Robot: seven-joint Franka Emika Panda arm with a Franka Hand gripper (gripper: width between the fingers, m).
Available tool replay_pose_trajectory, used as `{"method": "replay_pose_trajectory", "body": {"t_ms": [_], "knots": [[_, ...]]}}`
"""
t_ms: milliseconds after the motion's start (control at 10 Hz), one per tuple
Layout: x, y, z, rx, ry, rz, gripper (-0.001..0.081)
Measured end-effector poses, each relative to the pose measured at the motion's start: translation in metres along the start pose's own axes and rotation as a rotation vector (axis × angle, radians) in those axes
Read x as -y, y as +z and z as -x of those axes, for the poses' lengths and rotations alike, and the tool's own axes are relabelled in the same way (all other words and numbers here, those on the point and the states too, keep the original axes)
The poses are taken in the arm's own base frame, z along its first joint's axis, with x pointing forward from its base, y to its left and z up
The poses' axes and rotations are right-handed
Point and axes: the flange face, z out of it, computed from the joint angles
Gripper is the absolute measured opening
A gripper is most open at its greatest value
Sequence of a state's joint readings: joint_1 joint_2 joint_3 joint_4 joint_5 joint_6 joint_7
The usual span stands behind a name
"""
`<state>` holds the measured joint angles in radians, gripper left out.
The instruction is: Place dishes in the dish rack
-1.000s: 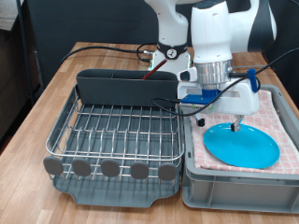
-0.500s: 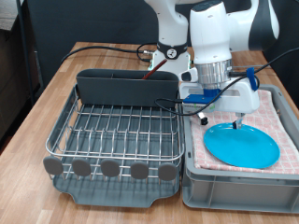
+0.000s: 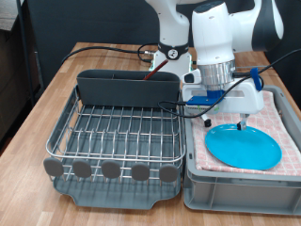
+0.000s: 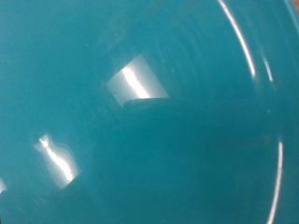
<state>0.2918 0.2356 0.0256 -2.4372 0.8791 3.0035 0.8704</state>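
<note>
The round bright-blue plate point(image 3: 245, 148) lies flat on the pink checked cloth point(image 3: 283, 117) inside the lighter grey bin point(image 3: 240, 185) at the exterior view's right. My gripper point(image 3: 226, 121) hangs just above the plate's far edge with its fingers spread apart and nothing between them. The wrist view is filled by the plate's glossy blue surface point(image 4: 149, 112), and no fingers show in it. The dish rack point(image 3: 118, 132), silver wire in a dark grey tray with a tall grey utensil holder point(image 3: 127, 89), stands to the exterior view's left with no dishes on its wires. The mug is out of view.
Rack and bin stand side by side on a wooden table point(image 3: 47, 94). Black cables point(image 3: 113, 49) run across the table behind the utensil holder. The arm's white body rises behind the bin.
My gripper has shifted slightly towards the exterior view's right above the plate. The plate and rack have not moved.
</note>
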Motion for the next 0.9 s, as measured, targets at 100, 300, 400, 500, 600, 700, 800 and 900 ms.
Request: {"method": "replay_pose_trajectory", "body": {"t_ms": [100,300,400,500,600,700,800,900], "knots": [[0.0015,0.0004,0.0003,0.001,-0.001,-0.002,0.0802],[0.0048,0.0018,0.0021,0.006,-0.003,-0.008,0.0802],[0.0062,0.0036,0.0031,0.009,-0.004,-0.009,0.0802],[0.0069,0.0051,0.0039,0.01,-0.004,-0.008,0.0802],[0.0077,0.0061,0.0043,0.01,-0.004,-0.008,0.0802],[0.0081,0.0066,0.0042,0.01,-0.004,-0.009,0.0802],[0.0084,0.0063,0.0042,0.008,-0.004,-0.011,0.0802],[0.0088,0.006,0.0041,0.006,-0.004,-0.014,0.0802]]}}
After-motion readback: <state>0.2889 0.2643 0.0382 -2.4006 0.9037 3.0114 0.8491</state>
